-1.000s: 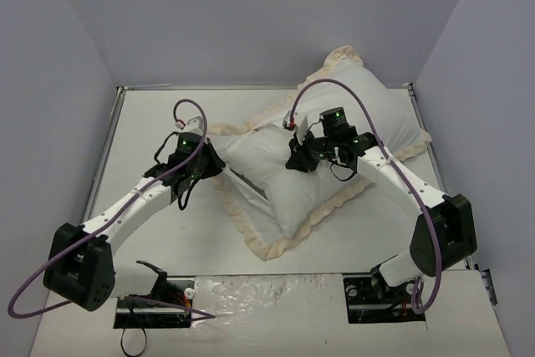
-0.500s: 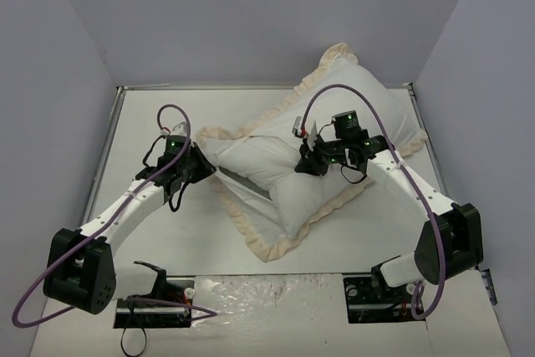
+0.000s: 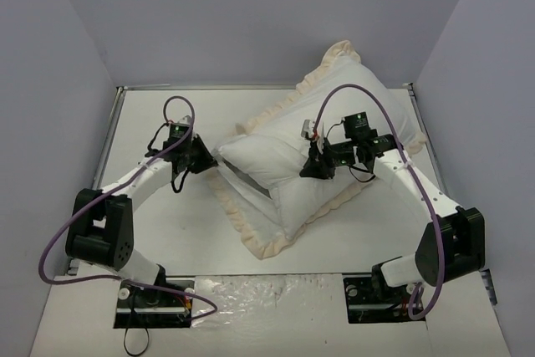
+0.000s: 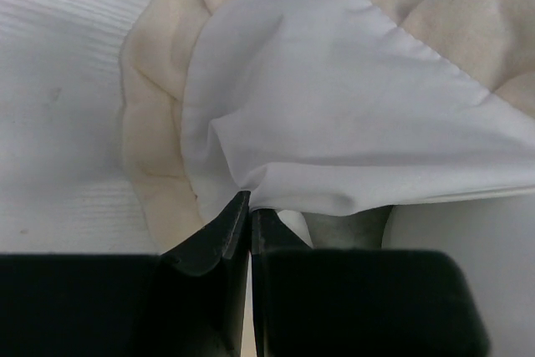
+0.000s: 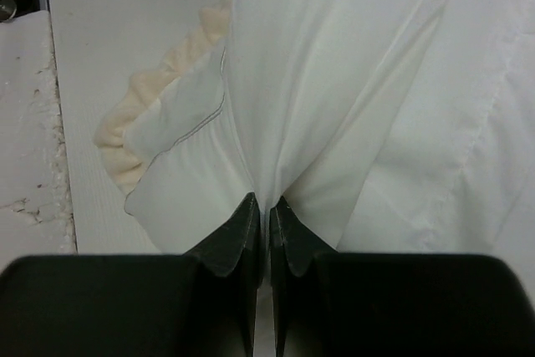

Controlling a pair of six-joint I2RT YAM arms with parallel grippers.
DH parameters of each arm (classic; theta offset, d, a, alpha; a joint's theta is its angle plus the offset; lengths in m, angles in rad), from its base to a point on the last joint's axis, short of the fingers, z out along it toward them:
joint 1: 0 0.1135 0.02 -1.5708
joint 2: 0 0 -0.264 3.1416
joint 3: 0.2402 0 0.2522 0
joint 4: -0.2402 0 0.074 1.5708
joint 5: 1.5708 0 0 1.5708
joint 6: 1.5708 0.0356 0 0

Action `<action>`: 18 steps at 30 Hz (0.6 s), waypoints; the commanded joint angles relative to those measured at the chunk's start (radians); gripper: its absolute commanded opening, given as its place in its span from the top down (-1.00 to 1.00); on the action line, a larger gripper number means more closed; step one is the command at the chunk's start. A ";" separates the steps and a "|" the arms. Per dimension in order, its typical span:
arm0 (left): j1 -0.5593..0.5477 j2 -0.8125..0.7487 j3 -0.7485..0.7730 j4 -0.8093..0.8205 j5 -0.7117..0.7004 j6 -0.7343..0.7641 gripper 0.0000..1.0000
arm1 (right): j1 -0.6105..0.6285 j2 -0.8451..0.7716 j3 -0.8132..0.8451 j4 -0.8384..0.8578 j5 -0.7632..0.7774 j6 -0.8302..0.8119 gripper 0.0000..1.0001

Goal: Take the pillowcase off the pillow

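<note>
The pillowcase (image 3: 355, 114) lies diagonally across the table, white face up, with a cream frill (image 3: 267, 244) round it. It bulges with the pillow inside; I cannot pick out the pillow's own surface. A dark slit (image 3: 251, 183) shows on its left half. My left gripper (image 3: 213, 159) is shut on the cover's left white corner (image 4: 334, 123), next to the frill (image 4: 155, 148); the jaws (image 4: 250, 206) pinch the cloth. My right gripper (image 3: 311, 170) is shut on a raised fold of white cloth (image 5: 334, 81) at the cover's middle, seen pinched in the right wrist view (image 5: 267, 202).
The white table (image 3: 159, 232) has a raised rim along the back (image 3: 209, 87) and left side, with grey walls beyond. Crinkled white covering (image 3: 267, 294) lies between the arm bases at the front. Purple cables loop above both arms.
My left gripper has moved down with the cover's corner. My right gripper has moved right with its fold. The cloth between them is pulled more taut.
</note>
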 commanded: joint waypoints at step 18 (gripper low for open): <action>0.047 -0.261 0.171 -0.187 -0.147 0.061 -0.34 | 0.112 0.275 0.528 -0.134 -0.037 0.185 1.00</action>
